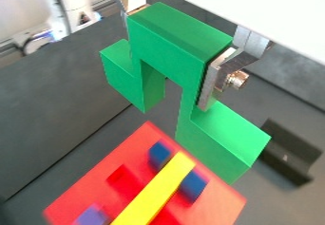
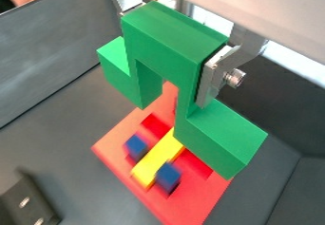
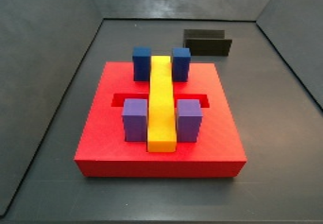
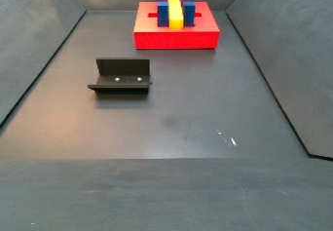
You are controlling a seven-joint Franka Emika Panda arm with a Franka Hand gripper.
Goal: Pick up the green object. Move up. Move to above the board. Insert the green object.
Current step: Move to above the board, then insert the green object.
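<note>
My gripper (image 1: 172, 50) is shut on the green object (image 1: 178, 39), an arch-like piece with a raised middle cube and two lower cubes. A silver finger (image 1: 219, 72) presses one side of the middle cube. Both wrist views show this grip; in a wrist view the gripper (image 2: 172, 46) holds the green object (image 2: 172, 39) high over the board (image 2: 191, 198). The red board (image 1: 89, 193) lies below, with a yellow bar (image 1: 159, 191) along its middle. In both side views the board (image 3: 158, 162) (image 4: 176, 38) shows, but the gripper and green object are out of view.
The board bears blue blocks (image 3: 143, 62) and purple blocks (image 3: 135, 119) beside the yellow bar (image 3: 161, 100). The dark fixture (image 4: 121, 77) stands on the grey floor apart from the board, also in a wrist view (image 1: 290, 153). Dark walls surround the floor.
</note>
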